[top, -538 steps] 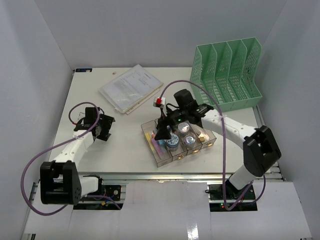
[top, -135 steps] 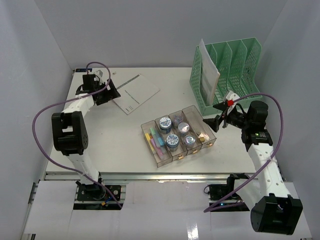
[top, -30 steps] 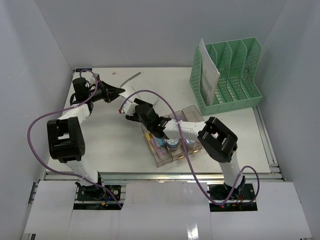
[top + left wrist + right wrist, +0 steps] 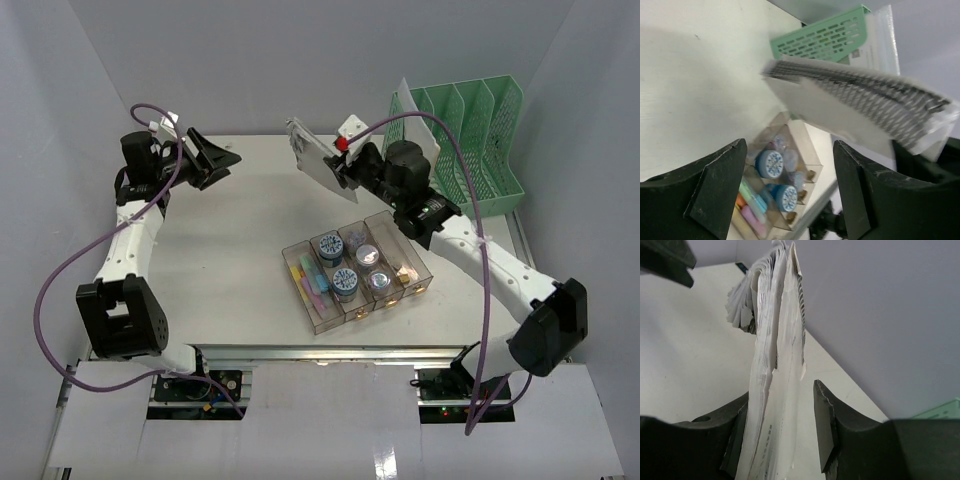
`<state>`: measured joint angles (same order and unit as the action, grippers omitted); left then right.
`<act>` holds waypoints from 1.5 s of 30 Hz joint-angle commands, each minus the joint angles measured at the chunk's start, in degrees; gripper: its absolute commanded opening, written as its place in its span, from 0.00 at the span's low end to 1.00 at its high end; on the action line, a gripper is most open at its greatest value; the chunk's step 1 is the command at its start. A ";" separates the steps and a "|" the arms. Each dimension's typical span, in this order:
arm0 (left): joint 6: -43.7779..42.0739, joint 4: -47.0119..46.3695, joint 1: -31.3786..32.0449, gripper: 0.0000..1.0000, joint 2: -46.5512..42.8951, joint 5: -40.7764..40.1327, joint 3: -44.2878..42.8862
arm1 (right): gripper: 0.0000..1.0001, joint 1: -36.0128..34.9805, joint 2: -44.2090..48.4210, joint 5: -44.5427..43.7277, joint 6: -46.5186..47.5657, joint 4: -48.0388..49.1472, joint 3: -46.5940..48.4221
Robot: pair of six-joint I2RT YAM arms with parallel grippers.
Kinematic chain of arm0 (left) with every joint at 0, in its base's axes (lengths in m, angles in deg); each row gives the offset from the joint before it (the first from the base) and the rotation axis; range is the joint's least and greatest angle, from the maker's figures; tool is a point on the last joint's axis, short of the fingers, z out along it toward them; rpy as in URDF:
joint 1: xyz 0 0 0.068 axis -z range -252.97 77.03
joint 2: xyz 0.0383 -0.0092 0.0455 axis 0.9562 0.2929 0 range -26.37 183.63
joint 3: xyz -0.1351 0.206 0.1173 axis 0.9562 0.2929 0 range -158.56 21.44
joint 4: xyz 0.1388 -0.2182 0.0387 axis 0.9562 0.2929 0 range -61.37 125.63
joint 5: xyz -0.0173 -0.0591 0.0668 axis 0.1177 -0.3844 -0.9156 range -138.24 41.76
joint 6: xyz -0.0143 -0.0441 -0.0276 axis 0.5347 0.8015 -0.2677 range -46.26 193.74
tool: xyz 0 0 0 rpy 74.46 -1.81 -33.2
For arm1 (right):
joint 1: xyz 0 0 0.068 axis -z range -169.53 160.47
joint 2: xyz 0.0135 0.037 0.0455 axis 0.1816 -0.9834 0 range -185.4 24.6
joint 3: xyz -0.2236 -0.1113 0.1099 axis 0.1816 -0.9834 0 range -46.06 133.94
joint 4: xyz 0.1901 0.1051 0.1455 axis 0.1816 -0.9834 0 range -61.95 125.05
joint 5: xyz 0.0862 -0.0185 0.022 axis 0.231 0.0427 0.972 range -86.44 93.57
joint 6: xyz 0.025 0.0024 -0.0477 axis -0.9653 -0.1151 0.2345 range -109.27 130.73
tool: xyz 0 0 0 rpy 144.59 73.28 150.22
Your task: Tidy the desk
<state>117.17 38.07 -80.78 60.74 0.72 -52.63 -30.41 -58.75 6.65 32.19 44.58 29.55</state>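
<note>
While desk lies below both | right jaws pinch papers, seemingly aloft | left jaws spread

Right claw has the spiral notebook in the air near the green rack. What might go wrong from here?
1. The right claw pinches the spiral notebook by one edge and its pages fan apart, so it may slip or splay. The left claw stands open and apart, giving no support.
2. The mesh file rack already holds a document sleeve in its left end slot; the notebook could snag there.
</note>
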 commanded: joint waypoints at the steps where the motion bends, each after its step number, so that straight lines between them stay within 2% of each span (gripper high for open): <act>1: -13.93 4.45 -0.36 0.81 -9.67 -7.10 8.24 | 0.08 2.26 8.50 -2.38 -2.57 3.03 1.79; 7: -23.06 2.05 -0.20 0.80 -25.31 -9.69 28.13 | 0.08 5.98 15.24 -7.10 -1.09 0.75 3.26; 10: -24.05 -0.38 -0.10 0.80 -31.58 -11.11 37.60 | 0.08 8.09 16.33 -7.22 -1.05 -0.61 5.89; 12: -24.93 -0.73 -0.05 0.81 -35.34 -11.47 40.94 | 0.08 9.79 16.55 -8.04 -1.29 -1.27 8.65; 19: -25.93 1.72 0.34 0.81 -36.92 -11.01 40.32 | 0.08 14.87 13.99 -11.89 -0.79 -1.36 19.51; 26: -26.06 2.03 0.43 0.81 -37.22 -11.04 40.27 | 0.08 18.71 10.49 -14.99 3.47 -0.97 28.48; 29: -26.10 2.00 0.36 0.81 -37.36 -10.79 40.23 | 0.08 19.81 10.29 -16.04 6.23 0.44 26.95; 34: -26.02 1.90 0.51 0.81 -37.53 -10.04 40.24 | 0.08 20.72 9.88 -18.00 9.83 5.86 19.15; 45: -25.97 1.64 0.78 0.81 -37.42 -9.39 40.26 | 0.08 20.78 7.85 -18.00 5.49 3.72 21.35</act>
<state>92.14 40.38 -80.24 24.40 -10.08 -11.07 -9.74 -53.09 -11.34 39.44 42.37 48.67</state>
